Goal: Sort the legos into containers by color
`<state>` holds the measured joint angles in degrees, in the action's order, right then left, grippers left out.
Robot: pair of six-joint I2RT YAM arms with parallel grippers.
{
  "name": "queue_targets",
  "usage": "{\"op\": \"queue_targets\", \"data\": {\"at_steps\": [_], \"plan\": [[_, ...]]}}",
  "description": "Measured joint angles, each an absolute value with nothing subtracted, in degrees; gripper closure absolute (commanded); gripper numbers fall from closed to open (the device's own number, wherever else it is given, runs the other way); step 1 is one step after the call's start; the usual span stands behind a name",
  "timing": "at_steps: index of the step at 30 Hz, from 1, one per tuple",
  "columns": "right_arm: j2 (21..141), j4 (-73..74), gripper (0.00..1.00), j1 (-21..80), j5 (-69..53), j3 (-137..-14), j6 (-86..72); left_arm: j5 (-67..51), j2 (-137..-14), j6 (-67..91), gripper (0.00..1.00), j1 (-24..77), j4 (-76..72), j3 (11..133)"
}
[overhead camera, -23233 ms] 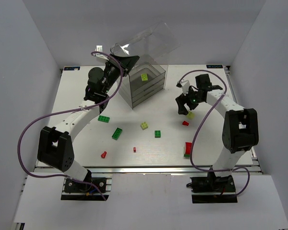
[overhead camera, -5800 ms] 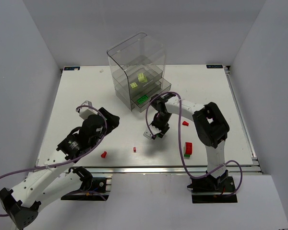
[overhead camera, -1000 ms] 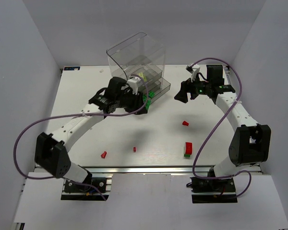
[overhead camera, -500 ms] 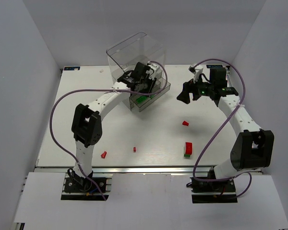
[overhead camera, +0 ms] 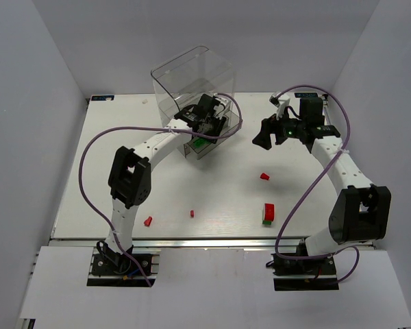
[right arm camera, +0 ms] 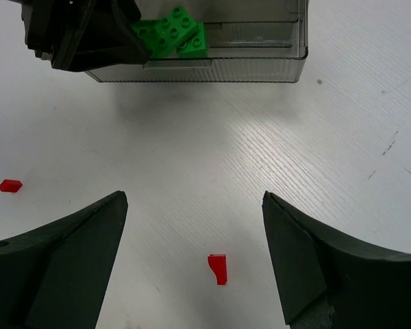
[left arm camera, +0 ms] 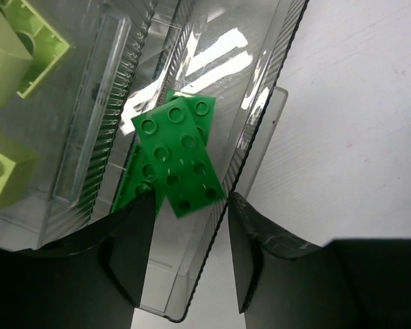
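Note:
The containers are clear drawers under a tall hood at the back of the table. My left gripper hangs over the pulled-out lower drawer. In the left wrist view its jaws stand apart around the drawer's wall, and a dark green flat lego lies loose in the drawer just past the fingertips, on top of another green one. Pale yellow-green legos rest in the drawer above. My right gripper hovers wide open and empty, high over a small red lego.
On the table lie a red lego, a red brick stacked on a green one, a tiny red piece and another red piece near the front edge. White walls close in both sides.
My left arm came down from beside the hood to above the lower drawer with the green lego, and its jaws have widened off it. The right arm has risen.

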<state>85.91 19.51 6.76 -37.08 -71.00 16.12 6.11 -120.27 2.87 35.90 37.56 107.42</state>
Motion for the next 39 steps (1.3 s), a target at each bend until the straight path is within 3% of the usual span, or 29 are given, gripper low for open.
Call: {"op": "queue_targets", "data": {"at_steps": [4,7,9,12,14,15,17,18,22,25,28,39], "plan": [[85.91,19.66,0.16,6.76,-37.76,-70.28,16.78,6.15,-119.98,3.73,0.34,36.16,37.5,107.42],[85.91,19.64,0.17,6.76,-38.2,-70.26,16.99,6.09,-119.02,4.45,0.35,36.21,37.5,107.42],[85.91,19.73,0.21,6.76,-38.65,-70.26,17.12,6.13,-117.84,5.37,0.49,36.16,37.5,107.42],[85.95,20.51,0.26,6.76,-40.18,-70.28,17.98,5.58,-114.83,7.44,0.89,35.99,37.17,106.96],[86.26,22.85,0.27,6.76,-41.82,-70.54,19.46,4.14,-110.85,9.52,0.93,35.77,35.11,104.25],[86.5,24.77,0.26,6.76,-42.76,-70.83,21.23,2.33,-108.07,10.63,0.88,35.46,34.0,101.97],[87.07,29.61,0.23,6.76,-45.45,-71.33,27.24,-1.1,-101.6,13.58,0.7,34.94,30.39,95.55],[87.15,33.15,0.16,6.76,-47.29,-71.55,31.88,-3.33,-97.95,14.79,0.51,34.83,28.56,91.83],[86.26,52.99,0.11,6.52,-51.96,-70.61,68.4,-10.2,-83.18,21.41,0.33,34.28,20.91,75.5],[85.1,64.14,0.11,6.66,-51.53,-69.23,90.15,-12.69,-74.22,25.63,0.29,34.3,15.92,64.97],[85.12,68.86,0.11,7.05,-48.45,-69.04,101.21,-13.13,-67.59,28.56,0.26,34.35,14.7,58.22],[82.76,72.4,0.11,9.45,-31.31,-59.24,111.68,-8.23,-51.48,35.09,0.25,34.35,15.27,48.47]]}}
